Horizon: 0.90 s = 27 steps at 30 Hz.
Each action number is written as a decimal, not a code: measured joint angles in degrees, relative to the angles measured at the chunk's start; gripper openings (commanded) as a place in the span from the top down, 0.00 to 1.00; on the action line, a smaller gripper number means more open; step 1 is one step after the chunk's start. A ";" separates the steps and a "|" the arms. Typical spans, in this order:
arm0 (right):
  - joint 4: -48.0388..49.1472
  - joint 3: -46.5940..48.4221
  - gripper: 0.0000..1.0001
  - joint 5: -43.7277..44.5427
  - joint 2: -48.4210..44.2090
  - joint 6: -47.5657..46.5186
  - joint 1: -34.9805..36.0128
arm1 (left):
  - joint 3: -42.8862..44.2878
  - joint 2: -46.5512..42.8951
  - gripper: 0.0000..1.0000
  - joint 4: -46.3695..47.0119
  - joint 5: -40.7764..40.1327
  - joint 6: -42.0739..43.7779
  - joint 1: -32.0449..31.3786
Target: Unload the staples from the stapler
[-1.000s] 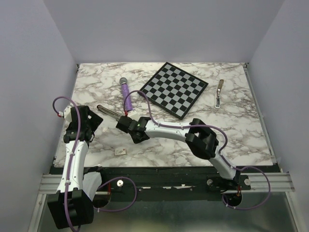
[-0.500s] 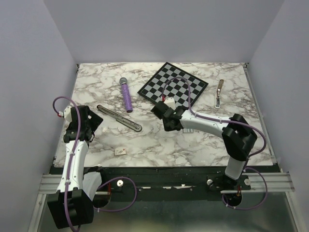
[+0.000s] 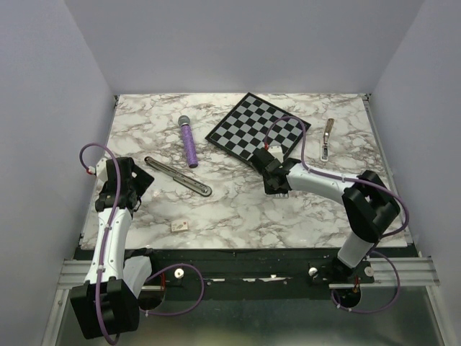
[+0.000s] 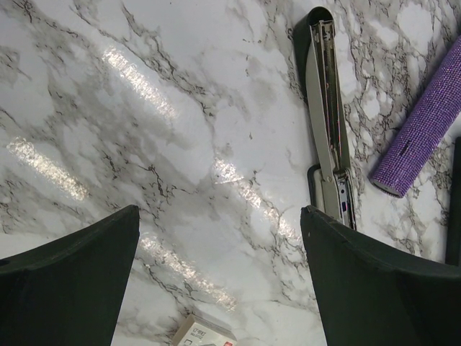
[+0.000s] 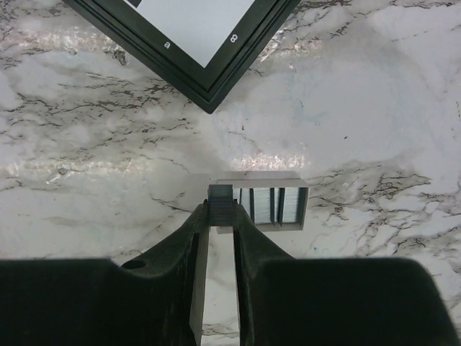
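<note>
You see your right gripper (image 5: 220, 216) pinching a short dark staple strip (image 5: 277, 205) above the marble table (image 5: 374, 108), near the chessboard (image 5: 189, 29) corner.

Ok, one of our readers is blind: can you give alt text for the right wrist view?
The right gripper pinches a short grey staple strip at the left end of a small box of staples on the marble table. A chessboard corner shows above.
</note>
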 measured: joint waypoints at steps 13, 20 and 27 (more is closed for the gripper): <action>1.27 -1.36 0.74 -0.85 -1.14 -1.01 -1.27 | 0.00 0.46 0.01 -0.07 0.00 0.02 0.00; 1.27 -2.01 0.74 -1.03 -1.57 -1.01 -1.29 | 0.00 0.52 0.01 -0.07 0.00 0.02 0.00; 1.29 -2.08 0.74 -1.03 -1.57 -1.01 -1.29 | 0.00 0.52 0.01 -0.07 0.00 0.04 0.00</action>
